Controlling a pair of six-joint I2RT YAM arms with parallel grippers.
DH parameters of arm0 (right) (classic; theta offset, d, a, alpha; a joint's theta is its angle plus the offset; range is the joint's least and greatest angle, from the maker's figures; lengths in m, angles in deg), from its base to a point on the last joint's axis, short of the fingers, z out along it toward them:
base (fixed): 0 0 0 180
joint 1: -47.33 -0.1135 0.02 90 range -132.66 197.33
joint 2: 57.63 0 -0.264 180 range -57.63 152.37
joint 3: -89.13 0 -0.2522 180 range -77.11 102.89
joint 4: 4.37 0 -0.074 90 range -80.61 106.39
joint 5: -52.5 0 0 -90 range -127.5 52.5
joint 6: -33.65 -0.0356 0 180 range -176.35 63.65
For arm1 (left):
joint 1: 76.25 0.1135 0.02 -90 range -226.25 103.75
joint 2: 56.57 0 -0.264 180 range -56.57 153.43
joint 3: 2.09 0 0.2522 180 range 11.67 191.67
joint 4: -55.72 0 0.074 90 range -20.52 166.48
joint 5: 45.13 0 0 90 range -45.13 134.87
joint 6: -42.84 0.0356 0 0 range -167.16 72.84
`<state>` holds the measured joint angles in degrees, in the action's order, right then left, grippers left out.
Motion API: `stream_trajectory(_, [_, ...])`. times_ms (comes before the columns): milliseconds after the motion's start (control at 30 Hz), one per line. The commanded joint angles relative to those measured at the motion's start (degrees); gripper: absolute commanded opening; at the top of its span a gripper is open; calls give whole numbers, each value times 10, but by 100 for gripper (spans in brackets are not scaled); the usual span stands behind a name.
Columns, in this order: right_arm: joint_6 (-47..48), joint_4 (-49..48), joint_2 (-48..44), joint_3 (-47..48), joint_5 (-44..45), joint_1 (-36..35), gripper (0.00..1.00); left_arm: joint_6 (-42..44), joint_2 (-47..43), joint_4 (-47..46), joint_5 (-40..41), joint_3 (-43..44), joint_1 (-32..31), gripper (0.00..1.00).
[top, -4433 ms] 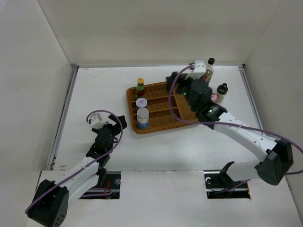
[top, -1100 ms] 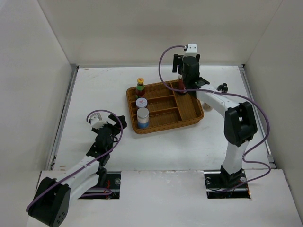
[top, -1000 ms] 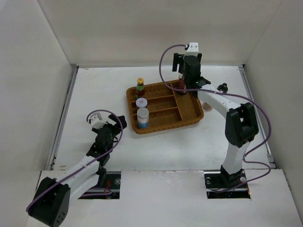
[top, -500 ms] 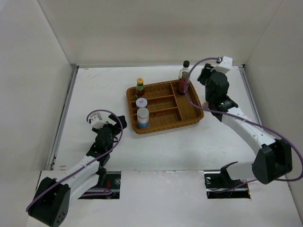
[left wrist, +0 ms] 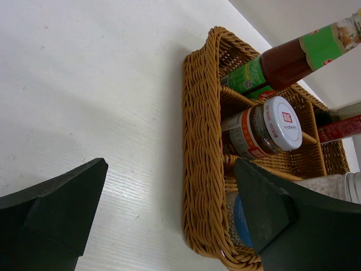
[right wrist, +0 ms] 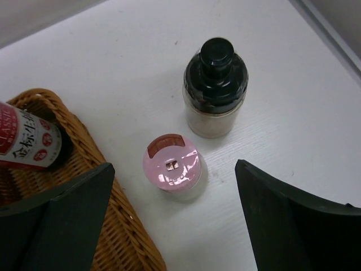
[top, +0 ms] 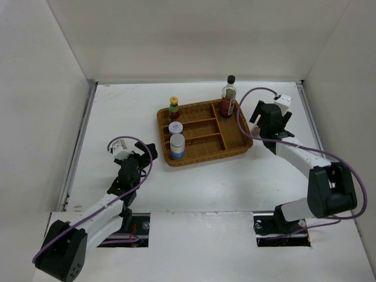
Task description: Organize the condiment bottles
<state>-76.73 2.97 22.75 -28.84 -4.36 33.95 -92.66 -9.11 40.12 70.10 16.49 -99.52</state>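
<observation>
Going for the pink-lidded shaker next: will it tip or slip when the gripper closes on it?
The pink-lidded shaker looks short and squat, so it probably won't tip easily. Its round body may twist or slip in a loose pinch. The small black-capped bottle and wicker tray stand close, so a push could bump them.

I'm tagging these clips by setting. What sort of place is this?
Probably a robotics test cell, not a kitchen: plain white panels box in a white table, the left arm and right arm are bolted at its near edge, and the wicker tray of condiment bottles looks staged.
</observation>
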Motion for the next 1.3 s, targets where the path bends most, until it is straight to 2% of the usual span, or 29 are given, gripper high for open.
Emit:
stream_trajectory(0, [-20,-12,27,12,-40,15,92,-6,-4,-29,-4,-5,3,100])
stream_trajectory(133, [-26,-16,57,30,-62,24,84,-6,-3,-29,-4,-5,3,100])
stream_trajectory(333, [-9,-52,71,38,-50,25,56,-6,1,-29,-4,-4,2,100])
stream_trajectory(433, [10,-74,54,31,-14,23,51,-6,4,-30,-4,-3,1,100])
stream_trajectory(600, [37,-75,2,24,18,-6,50,-6,2,-30,-4,-3,1,100])
stream_trajectory(833, [42,-76,-55,39,3,-76,50,-6,6,-31,-4,-2,2,100])
stream_trajectory(1033, [30,-112,15,61,-43,-119,51,-6,4,-31,-4,-3,3,100])
stream_trajectory(1267, [32,-135,90,96,-72,-126,51,-6,5,-31,-4,-3,3,100])
